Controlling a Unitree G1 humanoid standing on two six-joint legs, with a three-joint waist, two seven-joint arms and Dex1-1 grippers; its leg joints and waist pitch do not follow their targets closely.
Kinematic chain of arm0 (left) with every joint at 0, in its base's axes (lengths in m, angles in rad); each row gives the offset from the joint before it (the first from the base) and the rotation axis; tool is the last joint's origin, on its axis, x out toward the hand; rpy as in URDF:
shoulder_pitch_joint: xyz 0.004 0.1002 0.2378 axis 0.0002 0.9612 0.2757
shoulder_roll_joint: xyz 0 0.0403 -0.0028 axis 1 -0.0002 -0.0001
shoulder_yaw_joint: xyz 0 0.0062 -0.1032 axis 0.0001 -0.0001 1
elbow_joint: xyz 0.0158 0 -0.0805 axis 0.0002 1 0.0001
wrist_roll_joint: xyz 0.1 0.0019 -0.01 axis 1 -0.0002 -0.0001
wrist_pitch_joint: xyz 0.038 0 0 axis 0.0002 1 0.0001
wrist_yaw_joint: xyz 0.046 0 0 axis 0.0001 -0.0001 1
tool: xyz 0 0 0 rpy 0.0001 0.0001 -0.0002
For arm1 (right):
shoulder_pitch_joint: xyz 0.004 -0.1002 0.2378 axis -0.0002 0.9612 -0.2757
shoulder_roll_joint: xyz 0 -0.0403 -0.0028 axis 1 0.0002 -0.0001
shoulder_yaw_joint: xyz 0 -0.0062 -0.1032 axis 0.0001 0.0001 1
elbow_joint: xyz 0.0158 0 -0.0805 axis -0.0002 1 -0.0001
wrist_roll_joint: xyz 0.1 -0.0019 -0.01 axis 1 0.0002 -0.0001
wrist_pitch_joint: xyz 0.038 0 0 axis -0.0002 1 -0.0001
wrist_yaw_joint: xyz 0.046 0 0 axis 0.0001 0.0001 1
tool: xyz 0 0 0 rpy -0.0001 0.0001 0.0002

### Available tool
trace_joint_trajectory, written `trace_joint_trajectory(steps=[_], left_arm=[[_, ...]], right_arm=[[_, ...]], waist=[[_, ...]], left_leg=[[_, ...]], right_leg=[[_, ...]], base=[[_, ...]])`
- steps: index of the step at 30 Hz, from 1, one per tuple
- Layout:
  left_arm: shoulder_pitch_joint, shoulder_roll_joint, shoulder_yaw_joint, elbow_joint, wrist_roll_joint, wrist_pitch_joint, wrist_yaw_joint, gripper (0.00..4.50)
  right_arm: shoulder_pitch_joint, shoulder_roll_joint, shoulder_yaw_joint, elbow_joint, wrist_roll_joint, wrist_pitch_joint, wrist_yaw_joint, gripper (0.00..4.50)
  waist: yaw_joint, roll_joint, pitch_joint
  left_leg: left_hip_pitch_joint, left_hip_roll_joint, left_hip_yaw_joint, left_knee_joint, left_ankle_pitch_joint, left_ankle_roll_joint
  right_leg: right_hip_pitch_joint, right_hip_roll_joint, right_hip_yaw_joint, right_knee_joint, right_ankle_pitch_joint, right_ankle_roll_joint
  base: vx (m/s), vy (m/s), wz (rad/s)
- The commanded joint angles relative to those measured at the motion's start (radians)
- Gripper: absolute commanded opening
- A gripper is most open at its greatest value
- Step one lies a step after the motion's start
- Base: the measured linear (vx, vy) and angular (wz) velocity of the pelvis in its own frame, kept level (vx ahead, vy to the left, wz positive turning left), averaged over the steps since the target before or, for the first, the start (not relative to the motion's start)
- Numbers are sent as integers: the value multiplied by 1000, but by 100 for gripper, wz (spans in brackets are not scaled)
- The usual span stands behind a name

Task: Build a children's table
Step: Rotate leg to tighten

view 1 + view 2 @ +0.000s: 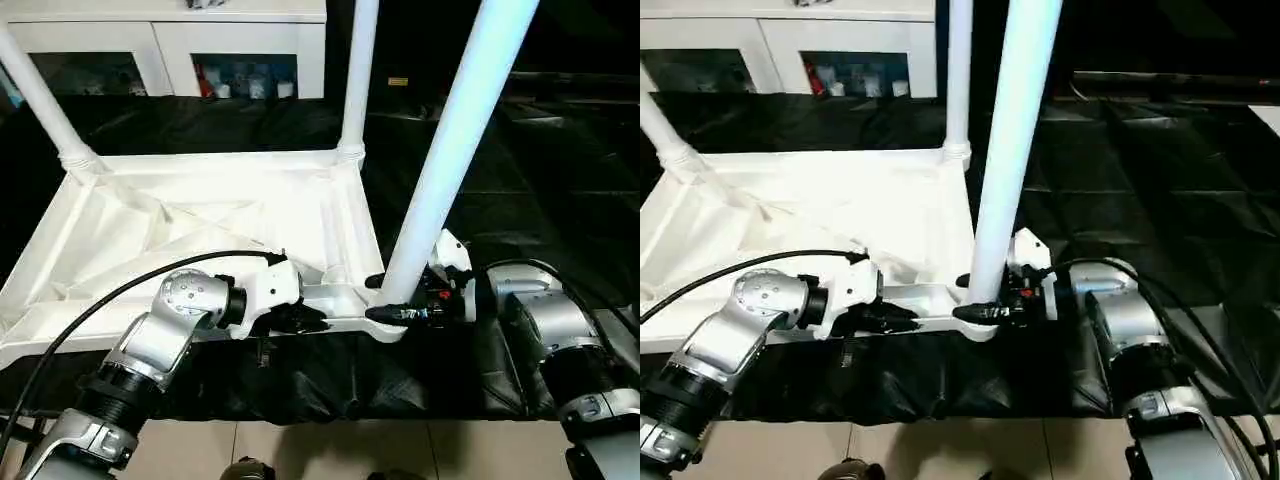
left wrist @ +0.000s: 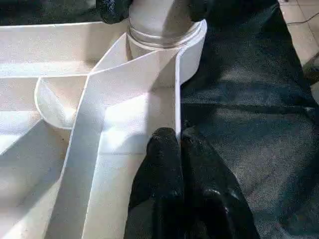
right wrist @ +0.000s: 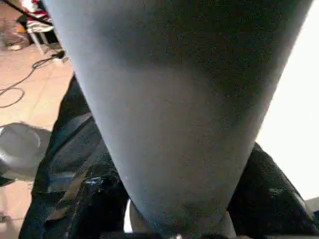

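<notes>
The white tabletop (image 1: pixel 200 210) lies upside down on black cloth, ribbed underside up. Legs stand in three of its corner sockets: far left (image 1: pixel 35 95), far right (image 1: pixel 358 70) and near right (image 1: pixel 450 150). My right gripper (image 1: pixel 385 298) is at the foot of the near-right leg, one black finger on each side, shut on it just above the socket (image 2: pixel 164 35). In the right wrist view that leg (image 3: pixel 174 109) rises between the fingers (image 3: pixel 269 184). My left gripper (image 2: pixel 177 142) is shut on the tabletop's near rim wall, a little to the left of that socket.
The black cloth (image 1: pixel 520 170) covers the work surface, with its front edge dropping to a tiled floor (image 1: pixel 300 450). A white cabinet (image 1: pixel 240 40) with glass doors stands behind. A black cable (image 1: pixel 100 300) arcs over my left forearm.
</notes>
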Motion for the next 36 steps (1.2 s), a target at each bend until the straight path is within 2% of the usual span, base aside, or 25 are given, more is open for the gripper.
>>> trace_joint_trajectory(steps=[1, 2, 4, 9, 10, 12, 13, 14, 15, 17, 18, 19, 20, 21, 22, 23, 25, 26, 27, 28, 29, 32, 34, 35, 36], left_arm=[[-10, 8, -20, 30, 17, 9, 7, 0], [-10, 7, -20, 31, 17, 9, 8, 0], [-14, -3, -19, 40, 20, 8, 21, 0], [-28, -43, -12, 63, 34, 27, 91, 0], [-33, -57, -10, 71, 38, 33, 115, 0], [-43, -83, -6, 83, 44, 44, 155, 0], [-56, -135, -2, 93, 49, 68, 222, 0], [-59, -147, -1, 95, 50, 72, 237, 0], [-63, -166, 0, 97, 49, 83, 255, 0], [-70, -204, 3, 96, 55, 106, 299, 0], [-70, -204, 3, 96, 55, 106, 299, 0], [-74, -239, 3, 91, 55, 127, 330, 0], [-76, -254, 1, 92, 58, 131, 344, 0], [-76, -264, -1, 92, 59, 134, 351, 0], [-76, -267, -2, 92, 59, 135, 353, 0], [-79, -286, -4, 95, 64, 138, 364, 0], [-84, -296, -10, 98, 69, 137, 361, 0], [-86, -302, -14, 99, 73, 135, 359, 0], [-90, -306, -15, 101, 77, 136, 361, 0], [-97, -307, -19, 105, 79, 130, 351, 0], [-102, -304, -20, 107, 79, 128, 345, 0], [-108, -299, -19, 111, 80, 125, 340, 0], [-107, -281, -18, 105, 74, 112, 314, 0], [-105, -263, -19, 97, 71, 93, 288, 0], [-102, -258, -19, 94, 68, 91, 277, 0]], right_arm=[[-2, 9, 43, 9, -16, -18, 44, 215], [-1, 9, 43, 10, -16, -19, 44, 209], [12, 12, 41, 4, -12, -16, 32, 203], [86, 33, 21, -69, 15, 27, -32, 200], [107, 41, 14, -85, 19, 33, -58, 200], [143, 62, -1, -111, 27, 44, -111, 199], [208, 108, -22, -156, 23, 59, -232, 198], [221, 121, -27, -164, 22, 63, -262, 198], [239, 142, -32, -173, 16, 72, -311, 198], [263, 195, -46, -180, -16, 89, -446, 197], [263, 195, -46, -180, -16, 89, -446, 197], [273, 265, -69, -182, -29, 113, -584, 197], [272, 300, -81, -175, -42, 121, -660, 197], [269, 328, -85, -166, -53, 113, -710, 197], [268, 335, -86, -164, -56, 111, -722, 197], [261, 384, -90, -159, -83, 113, -825, 197], [237, 421, -98, -137, -101, 129, -907, 197], [220, 453, -106, -127, -106, 137, -970, 197], [209, 473, -111, -121, -111, 143, -1009, 197], [194, 497, -113, -117, -119, 136, -1047, 231], [191, 505, -115, -123, -118, 128, -1048, 231], [189, 507, -119, -131, -116, 122, -1041, 272], [194, 480, -117, -148, -109, 127, -1005, 277], [201, 447, -111, -166, -120, 118, -975, 295], [203, 434, -112, -173, -119, 122, -964, 307]], waist=[[8, -1, -62], [8, -5, -61], [8, 3, -61], [13, -1, -62], [12, 8, -60], [13, 3, -57], [13, 4, -55], [15, 3, -50], [13, 3, -45], [6, 1, -33], [2, -1, -31], [-2, 7, -34], [-8, 6, -32], [-12, 5, -34], [-20, 10, -39], [-25, 19, -45], [-32, 20, -45], [-35, 24, -44], [-38, 21, -42], [-43, 20, -43], [-46, 18, -44], [-44, 21, -45], [-43, 20, -48], [-40, 15, -50], [-39, 17, -51]], left_leg=[[16, 60, -17, -63, -118, 119], [16, 60, -16, -64, -127, 115], [17, 60, -17, -65, -136, 109], [18, 61, -18, -67, -147, 102], [21, 61, -16, -68, -160, 96], [22, 61, -17, -71, -185, 87], [24, 61, -17, -74, -203, 77], [32, 64, -16, -78, -238, 59], [33, 62, -19, -83, -269, 48], [48, 57, -31, -93, -412, -6], [49, 56, -34, -95, -431, -15], [57, 53, -39, -94, -458, -26], [58, 51, -41, -98, -476, -36], [55, 51, -45, -102, -477, -39], [45, 53, -50, -112, -466, -45], [41, 53, -53, -115, -457, -46], [45, 53, -50, -117, -461, -46], [50, 51, -49, -116, -482, -49], [49, 51, -49, -117, -489, -49], [48, 49, -49, -116, -499, -52], [47, 50, -50, -117, -499, -51], [47, 51, -45, -115, -476, -37], [45, 53, -41, -115, -446, -31], [42, 53, -39, -114, -420, -24], [42, 54, -38, -113, -407, -20]], right_leg=[[49, -77, 47, -59, -64, -285], [50, -76, 47, -61, -73, -284], [50, -75, 47, -62, -79, -284], [50, -75, 48, -64, -88, -277], [47, -72, 48, -70, -101, -270], [48, -75, 50, -73, -134, -265], [47, -77, 51, -80, -184, -251], [39, -79, 55, -90, -250, -233], [39, -80, 54, -95, -303, -222], [33, -87, 49, -120, -572, -144], [32, -88, 49, -126, -617, -122], [29, -91, 48, -135, -670, -93], [27, -88, 44, -141, -685, -76], [32, -89, 41, -141, -681, -68], [42, -87, 39, -136, -632, -67], [49, -87, 38, -134, -575, -76], [42, -84, 41, -133, -514, -100], [38, -84, 43, -135, -513, -109], [36, -84, 44, -136, -516, -110], [36, -83, 45, -135, -519, -113], [37, -84, 45, -136, -520, -109], [35, -85, 51, -133, -469, -123], [38, -83, 53, -128, -424, -138], [41, -83, 54, -125, -393, -147], [43, -83, 53, -122, -374, -151]], base=[[0, 0, 0], [0, 0, 0], [0, 0, 0], [0, 0, 0], [0, 0, 0], [0, 0, 0], [0, 0, 0], [0, 0, 0], [0, 0, 0], [0, 0, 0], [0, 0, 0], [0, 0, 0], [0, 0, 0], [0, 0, 0], [0, 0, 0], [0, 0, 0], [0, 0, 0], [0, 0, 0], [0, 0, 0], [0, 0, 0], [0, 0, 0], [0, 0, 0], [0, 0, 0], [0, 0, 0], [0, 0, 0]])
